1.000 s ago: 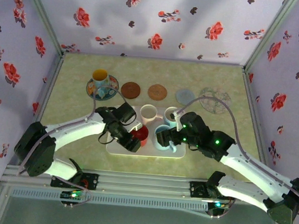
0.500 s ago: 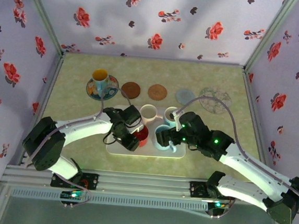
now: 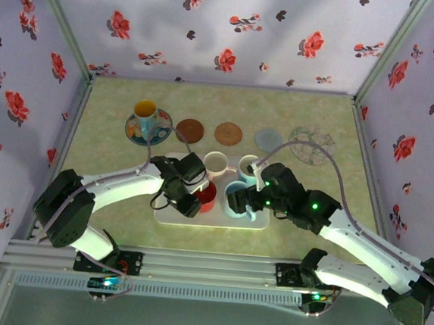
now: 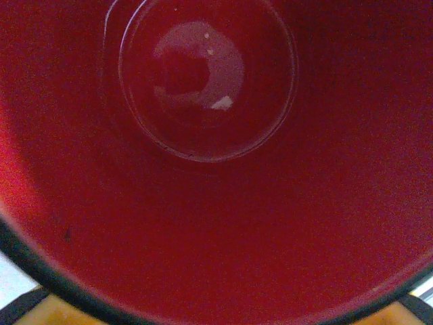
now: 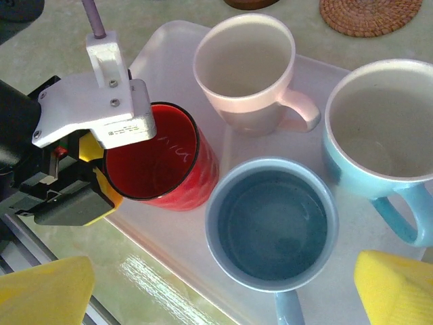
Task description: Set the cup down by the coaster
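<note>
— What stands at the left of the pale green tabletop (image 3: pixel 104 153)?

— A cup with a yellow inside (image 3: pixel 145 111), upright on a round flowered coaster (image 3: pixel 132 130). Right of it lies a row of bare ones: a dark brown woven coaster (image 3: pixel 190 130), a lighter brown woven coaster (image 3: pixel 229 133), a grey-blue round coaster (image 3: pixel 268 140) and a clear patterned coaster (image 3: pixel 312 145).

— And the cup to be placed?

— The glossy red cup (image 5: pixel 152 166) with a black rim stands upright at the near left of the white plastic tray (image 5: pixel 172 37), nearer than the row and apart from every coaster.

— What is the left gripper (image 5: pixel 101 175) doing?

— It sits against the red cup's left side, and its wrist view looks straight down into the red inside. Whether its jaws clamp the cup I cannot tell, because the contact is hidden.

— What else is on the tray?

— Behind the red cup is a cream cup with a pink band (image 5: pixel 243 68). Just beside the red cup is a grey-blue cup (image 5: pixel 270 227), and at the far right a light blue cup (image 5: pixel 382 128).

— And the right gripper (image 5: pixel 223 288)?

— It hovers above the grey-blue cup with its jaws spread wide, holding nothing.
</note>
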### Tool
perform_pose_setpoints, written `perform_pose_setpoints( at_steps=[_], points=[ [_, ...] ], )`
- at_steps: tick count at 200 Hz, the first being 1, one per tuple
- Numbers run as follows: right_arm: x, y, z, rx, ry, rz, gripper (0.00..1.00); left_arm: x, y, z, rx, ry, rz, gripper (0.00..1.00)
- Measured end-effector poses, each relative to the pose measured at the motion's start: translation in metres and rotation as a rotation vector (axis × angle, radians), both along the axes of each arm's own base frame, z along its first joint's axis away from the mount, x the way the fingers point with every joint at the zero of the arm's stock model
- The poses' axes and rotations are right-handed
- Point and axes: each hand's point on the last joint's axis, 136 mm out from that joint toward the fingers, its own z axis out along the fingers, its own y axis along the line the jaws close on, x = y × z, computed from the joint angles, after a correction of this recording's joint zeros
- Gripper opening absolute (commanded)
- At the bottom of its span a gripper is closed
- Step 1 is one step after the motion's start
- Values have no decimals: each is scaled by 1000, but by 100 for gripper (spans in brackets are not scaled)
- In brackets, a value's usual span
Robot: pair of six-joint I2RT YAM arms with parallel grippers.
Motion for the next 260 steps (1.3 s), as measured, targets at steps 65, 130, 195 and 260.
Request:
perform_pose_setpoints(
  at_steps=[65,130,195,260],
  points=[
    [0,-1,-3,-4,5,-8,99,4,0,7,2,-42,5,62],
    [0,-2,-3,-2,5,-10,99,8,2,2,31,-52,7,50],
    [0,-3,-5,-7,6,-12,100,10,1,2,29,-63,9,28],
    [0,-3,-6,-9,7,-12,99,13,1,3,29,-78,12,16]
  ],
)
